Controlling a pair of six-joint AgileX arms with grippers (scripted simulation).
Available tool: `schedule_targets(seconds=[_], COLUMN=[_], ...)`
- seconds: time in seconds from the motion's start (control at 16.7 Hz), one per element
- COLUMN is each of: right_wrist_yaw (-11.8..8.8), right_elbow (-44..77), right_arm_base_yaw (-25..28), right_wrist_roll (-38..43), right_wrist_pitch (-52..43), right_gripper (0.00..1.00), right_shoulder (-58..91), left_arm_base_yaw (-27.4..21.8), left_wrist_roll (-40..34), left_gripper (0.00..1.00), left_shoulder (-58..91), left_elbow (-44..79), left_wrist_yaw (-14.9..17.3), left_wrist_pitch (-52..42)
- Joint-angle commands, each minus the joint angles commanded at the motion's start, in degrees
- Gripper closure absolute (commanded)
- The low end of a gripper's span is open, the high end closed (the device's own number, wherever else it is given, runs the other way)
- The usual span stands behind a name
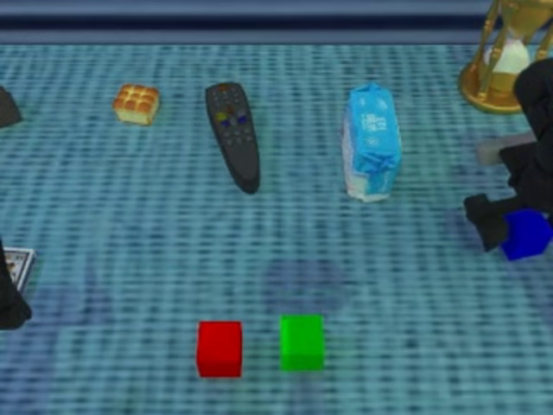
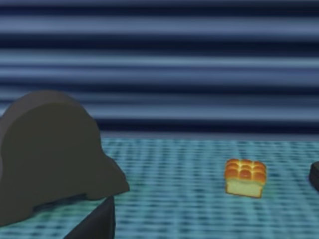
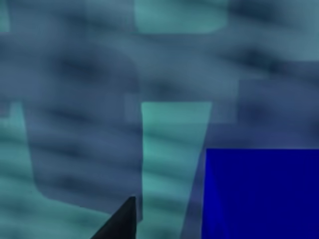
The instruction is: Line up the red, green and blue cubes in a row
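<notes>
Sitting at the right edge of the table (image 1: 130,216) in the top view, the blue cube (image 1: 526,233) is lying between the fingers of the right gripper (image 1: 518,226), well apart from the other two cubes. One dark finger (image 1: 486,221) is showing just left of the cube; the other is out of frame, so whether the gripper is pinching the cube or merely straddling it cannot be told. In the right wrist view the blue cube is filling the lower corner beside a dark fingertip (image 3: 119,221).

The red cube (image 1: 219,348) and the green cube (image 1: 301,342) are standing side by side near the front edge, close but not touching, red on the left.

Farther back are lying a bread bun (image 1: 136,104), a remote control (image 1: 233,135) and a blue carton (image 1: 371,142), with an hourglass (image 1: 504,56) at the far right.

The left gripper (image 1: 10,294) is sitting parked at the left edge.
</notes>
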Motion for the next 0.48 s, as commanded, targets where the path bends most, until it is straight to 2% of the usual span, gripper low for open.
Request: schedule_targets(seconds=[0.48], right_wrist_yaw=[0.0], right_elbow=[0.0], right_arm_base_yaw=[0.0], right_wrist_roll=[0.0], right_wrist_pitch=[0.0], right_gripper=[0.98], right_shoulder=[0.0], left_arm_base_yaw=[0.0], left_wrist_roll=[0.0], left_gripper=[0.0], left_shoulder=[0.0], left_elbow=[0.0], left_wrist_yaw=[0.0], left_wrist_pitch=[0.0])
